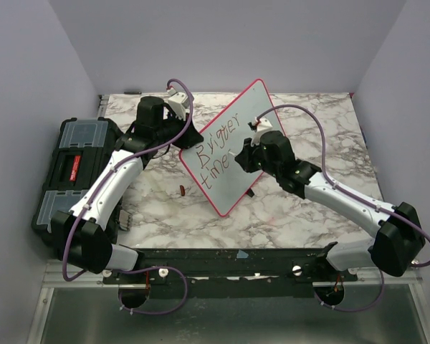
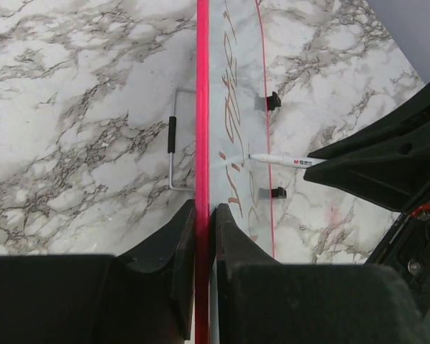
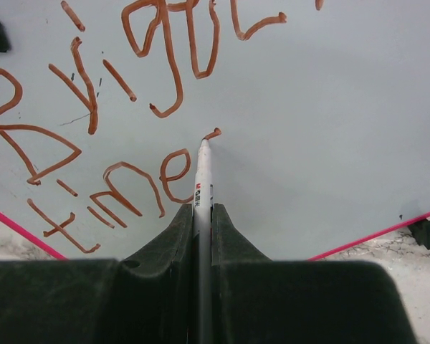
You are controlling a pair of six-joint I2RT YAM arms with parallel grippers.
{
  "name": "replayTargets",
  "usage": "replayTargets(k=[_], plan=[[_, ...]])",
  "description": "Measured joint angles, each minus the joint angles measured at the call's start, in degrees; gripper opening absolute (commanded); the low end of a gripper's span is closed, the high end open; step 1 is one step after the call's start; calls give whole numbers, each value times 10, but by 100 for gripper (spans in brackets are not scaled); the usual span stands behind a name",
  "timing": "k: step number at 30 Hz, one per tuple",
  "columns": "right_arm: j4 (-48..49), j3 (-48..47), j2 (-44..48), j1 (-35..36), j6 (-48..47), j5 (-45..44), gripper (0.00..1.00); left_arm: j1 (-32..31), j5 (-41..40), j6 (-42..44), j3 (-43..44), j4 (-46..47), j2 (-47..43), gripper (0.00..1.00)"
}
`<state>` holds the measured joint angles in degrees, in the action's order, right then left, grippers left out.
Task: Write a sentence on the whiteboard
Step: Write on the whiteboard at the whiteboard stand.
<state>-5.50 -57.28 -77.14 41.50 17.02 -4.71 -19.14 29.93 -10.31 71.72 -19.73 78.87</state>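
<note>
Right pincer (image 3: 202,211): jaws closed tight on a slim white marker pen (image 3: 203,168) with a small red logo, the barrel clamped between the two black fingers and sticking out straight ahead. The marker tip touches the board face at a short curved reddish-brown stroke, just right of the "e".

Left pincer (image 2: 203,215): nearly closed, black fingers pinching the thin red-pink frame of the flat, pale grey-white whiteboard with rounded corners (image 2: 236,43), one finger on each face. Seen edge-on from the left wrist.

The whiteboard is held up above the white, grey-veined marble table (image 1: 308,208), roughly mid-table between the two arms, lying diagonally in the top view with its written face toward the right arm. A thin grey wire stand with a black sleeve (image 2: 172,136) shows on its back side. Two small black feet (image 2: 272,100) stick out past the board's far edge.

The sentence (image 3: 165,57): reddish-brown handwritten marker lettering in two lines, the first reading "Brigter", the second "time" plus the small stroke at the tip. The board's right part is blank.

Black plastic toolbox with clear lid compartments (image 1: 75,172) at the table's left edge, apart from the whiteboard. Small dark red piece (image 1: 181,190) on the table near the whiteboard's lower edge.
</note>
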Motion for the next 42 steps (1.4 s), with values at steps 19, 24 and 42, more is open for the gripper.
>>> replayTargets(k=[19,24,42], plan=[[-3,23,4,0,10,-3,1,2,-12,-1,0,-2,5,0],[-10,23,1,0,14,-17,1,2,-13,0,0,-2,5,0],[-12,23,-8,-4,18,-7,1,2,-26,9,0,-9,5,0]])
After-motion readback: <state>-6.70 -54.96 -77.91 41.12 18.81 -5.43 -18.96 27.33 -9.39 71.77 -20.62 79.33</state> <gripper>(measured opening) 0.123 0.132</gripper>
